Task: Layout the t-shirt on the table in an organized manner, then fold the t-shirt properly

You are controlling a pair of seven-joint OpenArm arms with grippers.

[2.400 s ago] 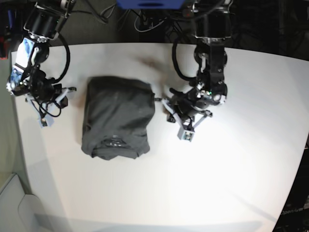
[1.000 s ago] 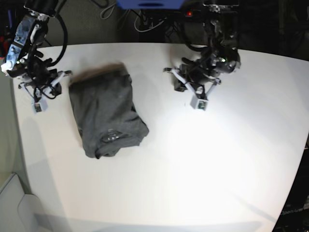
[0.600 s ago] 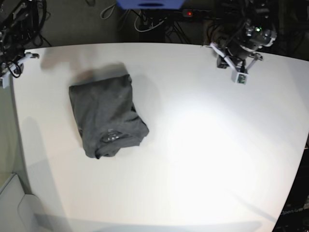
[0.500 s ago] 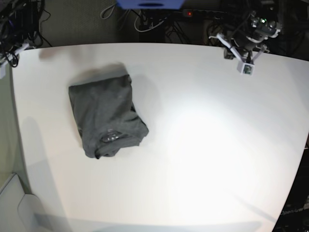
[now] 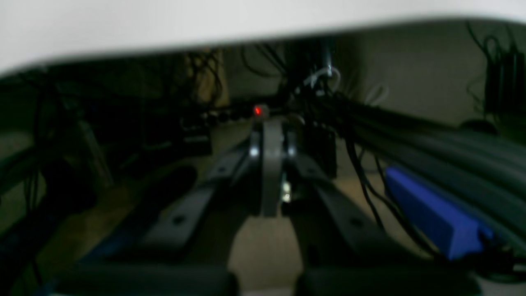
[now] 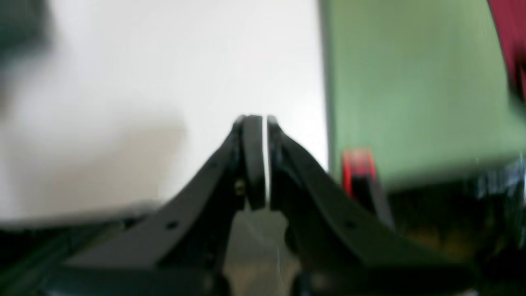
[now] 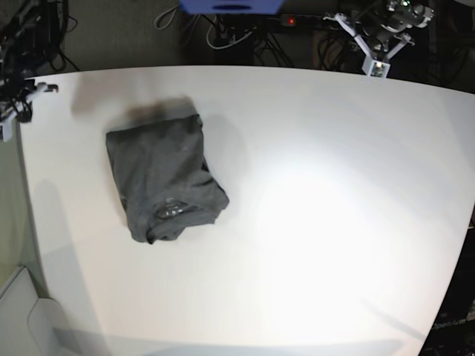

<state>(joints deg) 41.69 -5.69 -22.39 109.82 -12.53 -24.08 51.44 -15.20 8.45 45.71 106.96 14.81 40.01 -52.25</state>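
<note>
From my station the t-shirt [image 7: 165,176] lies folded into a compact bundle on the white surface [image 7: 319,222], so I judge the job essentially complete, with left pincer [image 5: 269,135] and right pincer [image 6: 257,123] both closed, empty, off its edges.

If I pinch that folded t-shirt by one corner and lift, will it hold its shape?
Probably not. The t-shirt is soft cloth with wrinkled, uneven edges, so a one-corner lift would likely let the layers droop and unfold. It looks light and thin, so it should lift easily. Pushed across the smooth white table, it would likely bunch rather than slide as one block.
</note>
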